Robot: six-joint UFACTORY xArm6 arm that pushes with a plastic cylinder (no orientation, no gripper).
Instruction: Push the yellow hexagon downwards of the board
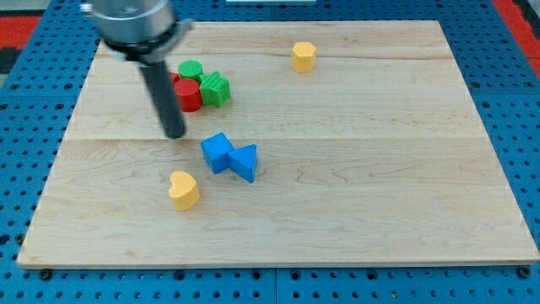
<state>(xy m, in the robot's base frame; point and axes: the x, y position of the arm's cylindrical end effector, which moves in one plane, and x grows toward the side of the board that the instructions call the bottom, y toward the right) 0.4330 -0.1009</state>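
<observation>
The yellow hexagon (pixel 304 57) sits near the view's top, right of centre, on the wooden board (pixel 380 169). My tip (pixel 175 133) is on the board at the view's left, far left and below the hexagon. It stands just below the red and green cluster and up-left of the blue blocks, touching none of them.
A red cylinder (pixel 187 95), a green cylinder (pixel 191 70) and a green star-like block (pixel 216 88) are clustered at the top left. A blue cube (pixel 218 153) and a blue triangle (pixel 245 160) touch near the centre-left. A yellow heart (pixel 183 189) lies below them.
</observation>
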